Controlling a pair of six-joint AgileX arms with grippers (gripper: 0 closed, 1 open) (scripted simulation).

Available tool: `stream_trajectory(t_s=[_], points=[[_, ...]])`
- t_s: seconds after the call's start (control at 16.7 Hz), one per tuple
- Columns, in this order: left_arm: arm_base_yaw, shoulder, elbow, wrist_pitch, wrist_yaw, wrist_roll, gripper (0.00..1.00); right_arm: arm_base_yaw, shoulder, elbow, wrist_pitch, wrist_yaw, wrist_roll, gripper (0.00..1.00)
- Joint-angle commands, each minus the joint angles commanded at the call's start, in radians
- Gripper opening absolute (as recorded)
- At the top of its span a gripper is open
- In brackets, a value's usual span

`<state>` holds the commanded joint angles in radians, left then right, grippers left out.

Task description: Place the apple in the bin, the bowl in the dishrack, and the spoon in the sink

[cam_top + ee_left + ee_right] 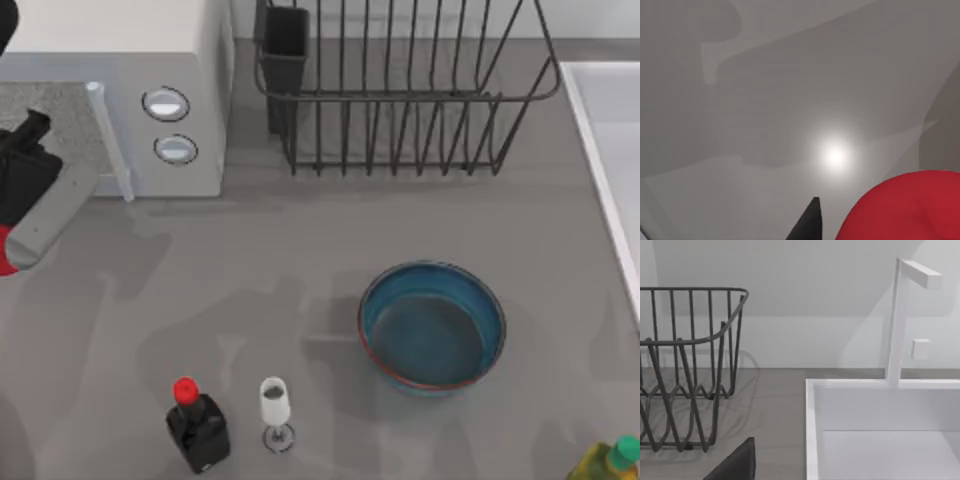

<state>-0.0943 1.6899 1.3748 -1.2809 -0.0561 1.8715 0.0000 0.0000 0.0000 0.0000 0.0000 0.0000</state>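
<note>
My left gripper [10, 248] is at the table's far left edge, shut on the red apple [4, 262]. In the left wrist view the apple [900, 210] bulges beside one black fingertip [810, 225], over bare grey tabletop. The blue bowl [432, 328] stands upright right of centre, apart from both arms. At the back stands the black wire dishrack [400, 100] [685, 365]. The white sink [600, 140] [880, 440] lies along the right edge. A dark piece of my right gripper [735, 465] shows near the sink's rim. The spoon and the bin are out of view.
A white microwave [120, 90] fills the back left. A red-capped black bottle [197, 425] and a small glass [275, 405] stand at the front. A yellow-green bottle [605, 462] pokes in at the front right corner. A white faucet [900, 320] rises behind the sink.
</note>
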Motion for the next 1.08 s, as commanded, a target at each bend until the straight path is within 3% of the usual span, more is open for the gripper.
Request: stream_trajectory(t_s=[0.3,0.6,0.84,1.08], points=[[0.163,-0.133,-0.082,-0.031,-0.031,0.660,0.00,0.000,0.000,0.000,0.000,0.000,0.000,1.00],[0.313,-0.272,-0.172,-0.046,-0.059,1.209,0.00,0.000,0.000,0.000,0.000,0.000,0.000,1.00],[0.402,-0.364,-0.234,-0.047,-0.075,1.502,0.00,0.000,0.000,0.000,0.000,0.000,0.000,1.00],[0.446,-0.411,-0.265,-0.047,-0.083,1.631,0.00,0.000,0.000,0.000,0.000,0.000,0.000,1.00]])
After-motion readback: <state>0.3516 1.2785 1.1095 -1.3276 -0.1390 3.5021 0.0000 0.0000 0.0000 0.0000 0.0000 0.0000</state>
